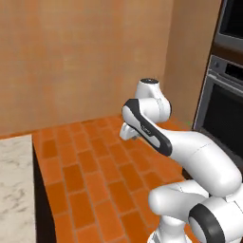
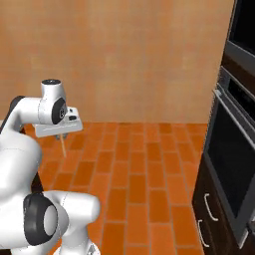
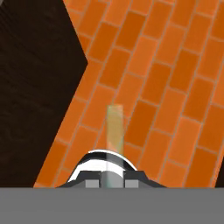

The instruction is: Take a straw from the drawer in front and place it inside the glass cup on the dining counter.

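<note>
The arm (image 1: 190, 156) stands over the brick floor (image 1: 95, 166), with the wall (image 1: 80, 57) behind it. The table (image 1: 14, 190) lies at the left, its edge beside the floor. The oven stack (image 2: 234, 149) stands at the right, with handled cabinet fronts (image 2: 209, 219) below it. The end effector (image 2: 62, 135) hangs above the floor, left of the oven and well apart from it. The straw (image 2: 63, 145) sits between its fingers and points down toward the floor, clear of it; in the hand view the straw (image 3: 114, 131) reaches forward over the bricks, a dark panel (image 3: 30, 87) to its left.
</note>
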Robot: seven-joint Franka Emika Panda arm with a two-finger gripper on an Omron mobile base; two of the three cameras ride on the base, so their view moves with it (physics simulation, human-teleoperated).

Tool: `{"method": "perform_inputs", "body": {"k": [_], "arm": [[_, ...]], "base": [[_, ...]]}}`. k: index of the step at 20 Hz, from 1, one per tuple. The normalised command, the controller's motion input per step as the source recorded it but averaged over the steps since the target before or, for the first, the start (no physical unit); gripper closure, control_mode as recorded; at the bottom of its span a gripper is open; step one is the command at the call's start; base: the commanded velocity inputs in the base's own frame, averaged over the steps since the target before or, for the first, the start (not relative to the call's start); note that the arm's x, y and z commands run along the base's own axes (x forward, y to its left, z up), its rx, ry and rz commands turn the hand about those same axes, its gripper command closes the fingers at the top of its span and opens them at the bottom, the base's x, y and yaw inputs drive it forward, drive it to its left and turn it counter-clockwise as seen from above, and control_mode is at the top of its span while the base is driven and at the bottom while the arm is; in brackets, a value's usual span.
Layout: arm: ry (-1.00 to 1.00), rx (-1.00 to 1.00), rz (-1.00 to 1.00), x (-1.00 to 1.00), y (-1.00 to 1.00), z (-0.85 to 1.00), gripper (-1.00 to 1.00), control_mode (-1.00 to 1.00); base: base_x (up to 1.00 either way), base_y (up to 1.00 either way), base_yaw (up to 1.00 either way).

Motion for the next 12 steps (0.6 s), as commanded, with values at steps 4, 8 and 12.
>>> {"method": "perform_inputs", "body": {"k": [4, 8, 12], "arm": [[0.00, 0.00, 0.00, 0.00, 0.00, 0.00, 1.00, 1.00], [0.00, 0.00, 0.00, 0.00, 0.00, 0.00, 1.00, 1.00], [0.00, 0.00, 0.00, 0.00, 0.00, 0.00, 1.00, 1.00]], "base": [[1.00, -0.01, 0.47], [1.00, -0.10, 0.46], [1.00, -0.26, 0.47]]}}
